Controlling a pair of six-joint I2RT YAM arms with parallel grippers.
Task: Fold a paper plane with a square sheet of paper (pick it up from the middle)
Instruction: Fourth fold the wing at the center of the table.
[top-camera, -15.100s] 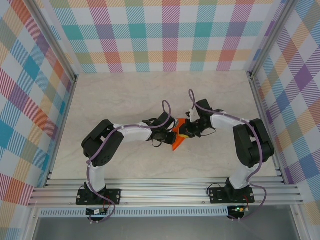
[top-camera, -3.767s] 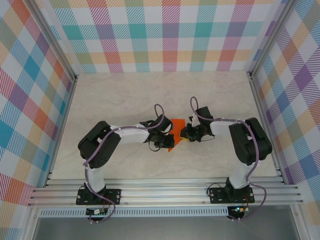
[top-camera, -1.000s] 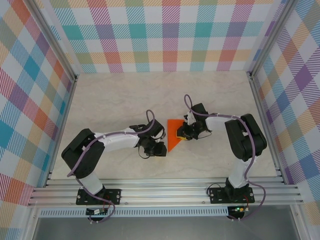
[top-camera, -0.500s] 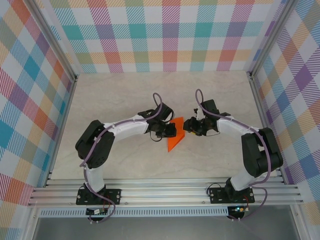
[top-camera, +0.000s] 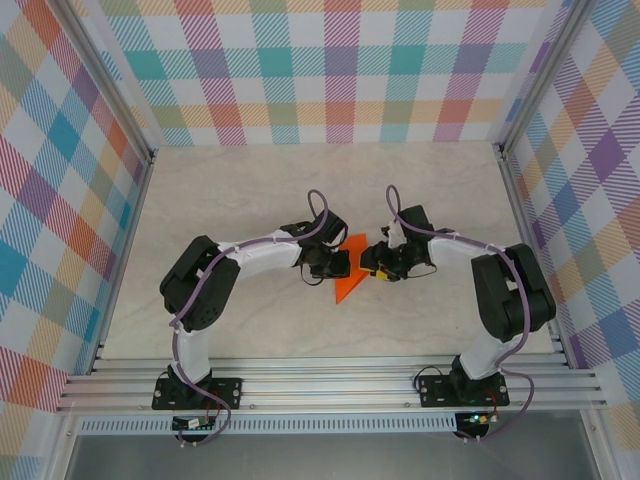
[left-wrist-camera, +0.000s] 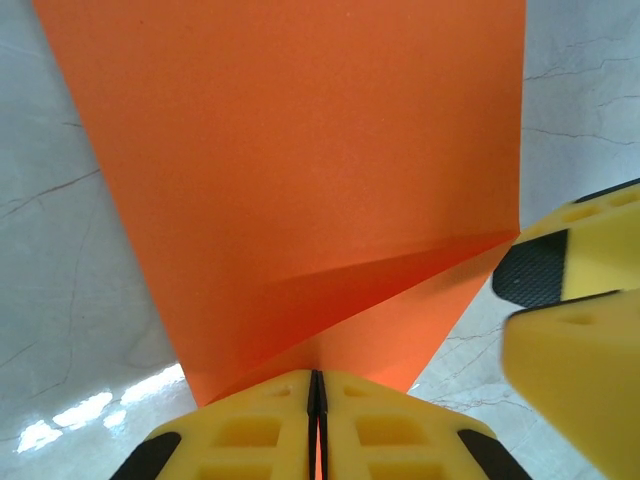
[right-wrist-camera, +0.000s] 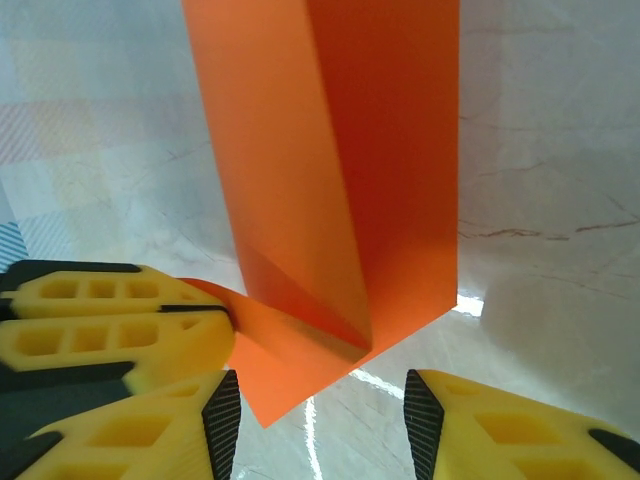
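Left wrist, orange paper (left-wrist-camera: 300, 170), seemingly part-folded, pinched by left gripper (left-wrist-camera: 316, 388), right gripper (right-wrist-camera: 320, 415) parted

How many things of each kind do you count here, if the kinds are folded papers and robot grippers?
orange folded paper: 1
robot grippers: 2 (left gripper, shut on the paper; right gripper, open)
Total: 3

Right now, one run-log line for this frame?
stage: mid-fold | left gripper: shut on folded bright orange paper sheet | right gripper: open, jaws either side of paper corner
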